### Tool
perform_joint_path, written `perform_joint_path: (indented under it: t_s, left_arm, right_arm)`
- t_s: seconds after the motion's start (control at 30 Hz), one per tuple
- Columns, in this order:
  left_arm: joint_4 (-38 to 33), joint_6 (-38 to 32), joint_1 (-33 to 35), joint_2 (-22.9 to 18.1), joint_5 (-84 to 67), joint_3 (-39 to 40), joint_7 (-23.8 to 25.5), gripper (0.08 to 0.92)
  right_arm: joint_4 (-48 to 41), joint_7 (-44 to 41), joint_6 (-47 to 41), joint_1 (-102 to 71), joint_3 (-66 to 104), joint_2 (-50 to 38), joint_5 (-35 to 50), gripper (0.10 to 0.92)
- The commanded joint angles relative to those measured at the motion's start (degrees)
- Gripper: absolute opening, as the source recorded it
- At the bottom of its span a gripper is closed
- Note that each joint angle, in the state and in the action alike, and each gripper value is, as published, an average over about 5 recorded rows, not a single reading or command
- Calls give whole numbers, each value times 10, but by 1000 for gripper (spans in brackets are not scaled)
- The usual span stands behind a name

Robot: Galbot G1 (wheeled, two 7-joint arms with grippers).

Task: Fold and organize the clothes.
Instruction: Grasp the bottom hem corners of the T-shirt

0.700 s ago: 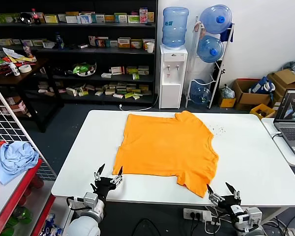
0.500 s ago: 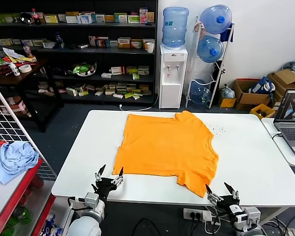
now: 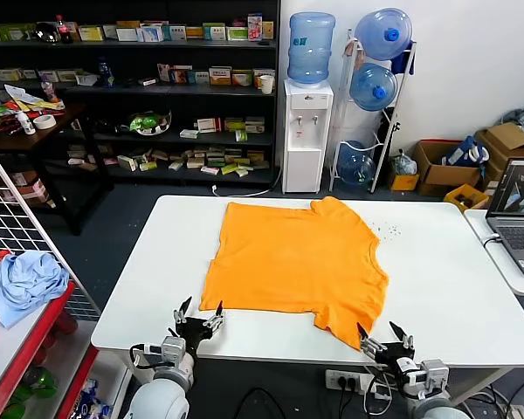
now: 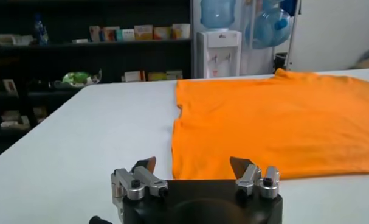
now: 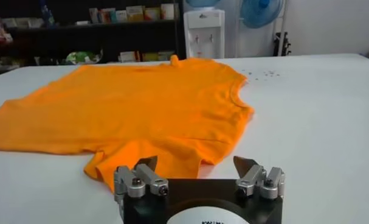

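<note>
We're at the approach step, nothing grasped yet. The shirt (image 3: pixel 295 266) lies spread flat on the table (image 3: pixel 131 297), roughly mid-table, collar toward the right, hem toward the left. One sleeve hangs down at the near right corner, a bit rumpled.

Left gripper (image 3: pixel 199 315) sits low at the near table edge, just short of the shirt's near-left hem corner, jaws spread, empty. Right gripper (image 3: pixel 383 337) is at the near edge by the rumpled sleeve, jaws also spread, empty. From the right wrist view the sleeve tip looks very close to the fingers, but we can't tell if it touches.

Next move, our read: both grippers go forward and down to pinch the near hem corner and sleeve, then lift and carry toward the far edge for the first fold. The cloth lies flat on the top, so a finger has to slide under the edge.

Room: bare table on both sides of the shirt, plenty for a fold. Laptop (image 3: pixel 522 218) sits on a separate table off to the right, well apart. A blue cloth (image 3: pixel 22 281) lies on the left rack, out of the way.
</note>
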Motion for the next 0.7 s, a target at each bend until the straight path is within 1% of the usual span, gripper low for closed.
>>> perform_joint_path:
  t_s: [0.03, 0.3, 0.4, 0.47, 0.57, 0.63, 0.7]
  left_arm:
    - [8, 23, -4, -4, -2, 0, -10, 823]
    - [20, 22, -12, -7, -14, -3, -14, 823]
    - [26, 21, -14, -10, -15, -4, -14, 823]
    - [30, 19, -15, -10, -15, -5, -13, 823]
    - [36, 17, -18, -11, -16, -5, -11, 817]
    - [38, 17, -20, -11, -18, -5, -9, 787]
    - [39, 14, -20, -11, -19, -5, -7, 732]
  right_arm:
    - [-11, 2, -1, 14, -6, 0, 1, 823]
    - [-26, 4, -1, 22, -15, 8, -5, 823]
    - [-28, 5, -1, 23, -18, 9, -6, 811]
    - [-29, 5, -2, 24, -20, 10, -7, 775]
    - [-32, 6, -2, 27, -23, 12, -11, 689]
    - [-33, 7, -2, 28, -25, 14, -13, 628]
    - [-33, 9, -2, 28, -26, 16, -15, 576]
